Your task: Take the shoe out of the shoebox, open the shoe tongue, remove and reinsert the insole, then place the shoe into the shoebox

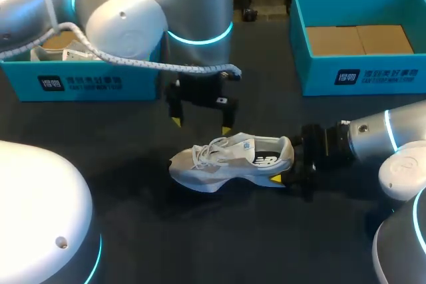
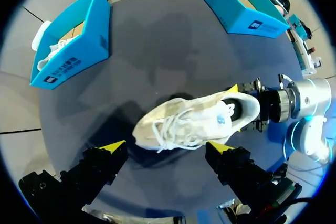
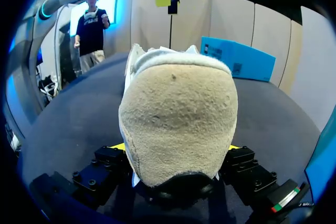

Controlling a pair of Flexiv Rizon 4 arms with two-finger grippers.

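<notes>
The left gripper point(image 1: 201, 126) hangs just above the shoe point(image 1: 229, 157) with its two fingers spread wide and nothing between them; from its own wrist view the laces point(image 2: 176, 129) lie ahead of the fingers, about midway between the yellow tips, and the tongue lies ahead of the right tip. The right gripper point(image 1: 286, 163) is clamped on the heel, a finger on either side of it, and holds the shoe on its sole on the dark table point(image 1: 133, 217); the shoe sits between the two blue shoeboxes, well apart from both, the left box point(image 1: 80, 83) holding another white shoe and the right box point(image 1: 373, 76) showing only cardboard.

The step in hand looks to be opening the tongue; to do it well, the left gripper should come down over the throat of the shoe and pinch the tongue's top edge rather than the laces, then draw it up and toward the toe; the right gripper should hold the heel firm so the shoe neither tips nor slides.
</notes>
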